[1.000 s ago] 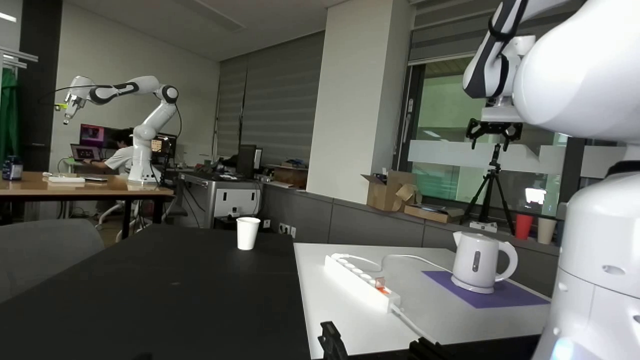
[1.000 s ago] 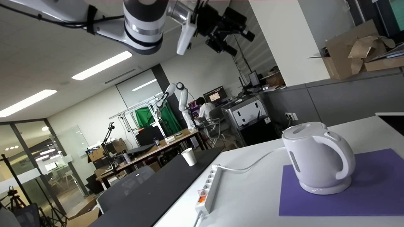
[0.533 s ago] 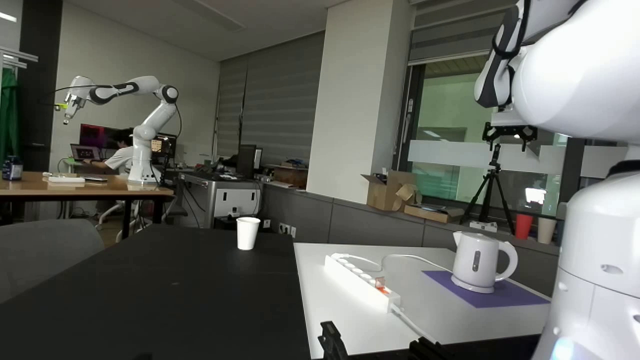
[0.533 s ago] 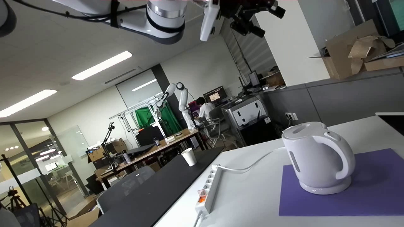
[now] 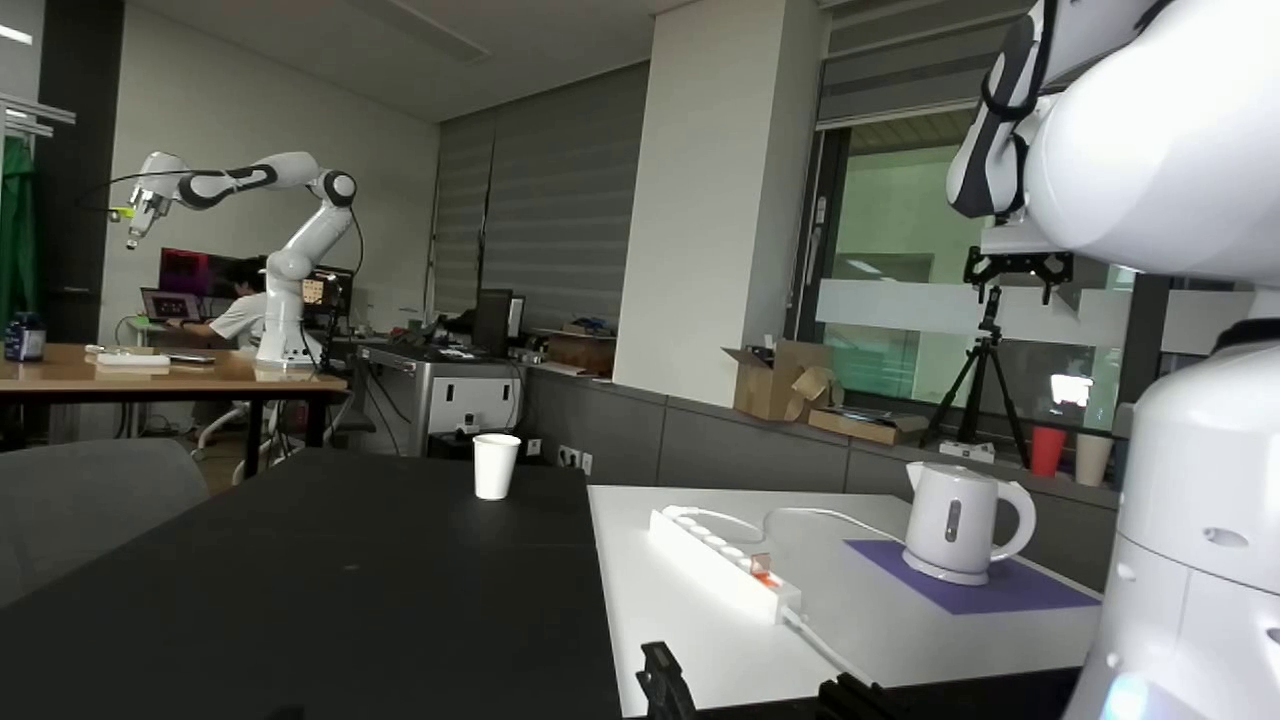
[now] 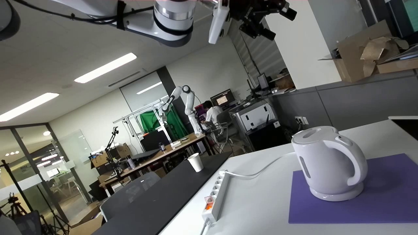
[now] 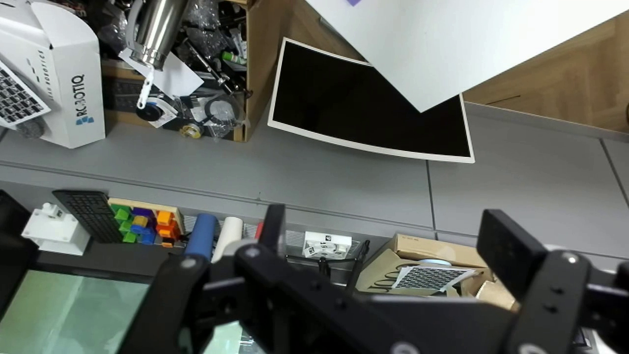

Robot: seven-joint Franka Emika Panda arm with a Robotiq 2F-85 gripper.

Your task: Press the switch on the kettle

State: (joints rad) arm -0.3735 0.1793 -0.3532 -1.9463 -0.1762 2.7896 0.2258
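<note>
The white kettle (image 5: pixel 948 520) stands upright on a purple mat in an exterior view. It also shows in an exterior view (image 6: pixel 321 166), its loop handle on the right. A small button (image 6: pixel 343 140) sits at the top of the handle; I cannot tell if it is the switch. My gripper (image 5: pixel 1016 293) is high above the table, well above the kettle and apart from it. It shows at the top edge in an exterior view (image 6: pixel 280 23). In the wrist view my gripper (image 7: pixel 388 231) is open with nothing between the fingers. The kettle is out of the wrist view.
A white power strip (image 5: pixel 715 570) with an orange switch and a cable lies on the white table (image 5: pixel 830 640). A white paper cup (image 5: pixel 493 468) stands on the black table (image 5: pixel 350 600). A cardboard box (image 5: pixel 785 380) is on the ledge. The wrist view shows a monitor (image 7: pixel 363 108).
My gripper has moved right in both exterior views, and upward in the one where it shows at the top edge. It has hardly moved in the last half second. The kettle has not moved.
</note>
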